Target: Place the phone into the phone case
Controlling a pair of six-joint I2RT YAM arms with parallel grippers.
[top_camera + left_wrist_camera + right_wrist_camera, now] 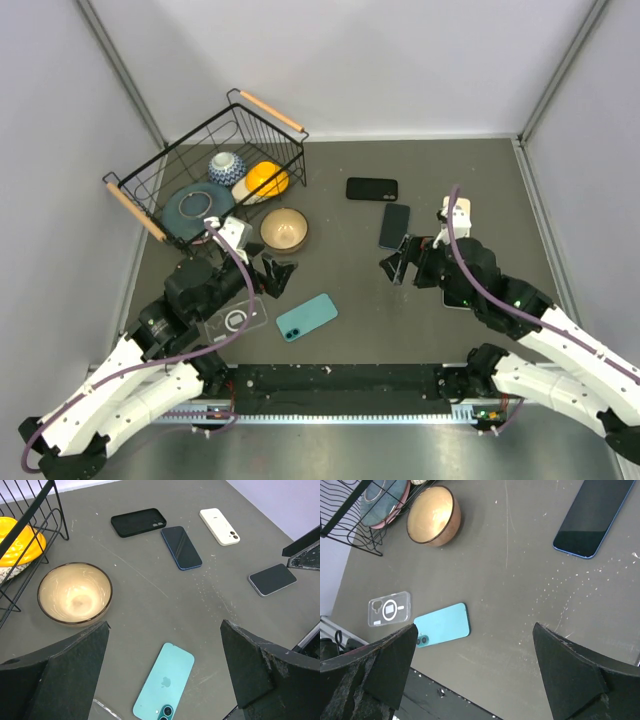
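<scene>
Entry, start state.

- Your left hand [278,277] is spread wide and holds nothing. It hangs just beyond the teal phone [306,317], on the side away from the arm bases and a little to the left.
- Your right hand [397,262] is also spread wide and empty. It sits beyond the teal phone and to its right, well apart from it.
- The teal phone lies flat on the desk [340,260], back up, with the camera end towards the clear case [235,322]. That case lies flat just to the phone's left, with a narrow gap showing between them.
- Judgement: this is the likely pair, though the task names neither.
- Other candidates lie farther beyond the teal phone and to its right: a dark phone [394,225], a black case [372,188], a white case [458,210] and a silver phone [272,578].
- The bowl [284,230] stands beyond the teal phone, with the wire basket [200,135] farther off to the left.

Progress: nothing is done. No phone is gripped and none is seated in a case, so you have the pick-up, alignment and press-in all left.

Markings: an apple logo shows on the teal phone's back, and a ring-and-bar mark on the clear case. I can read no words anywhere.
</scene>
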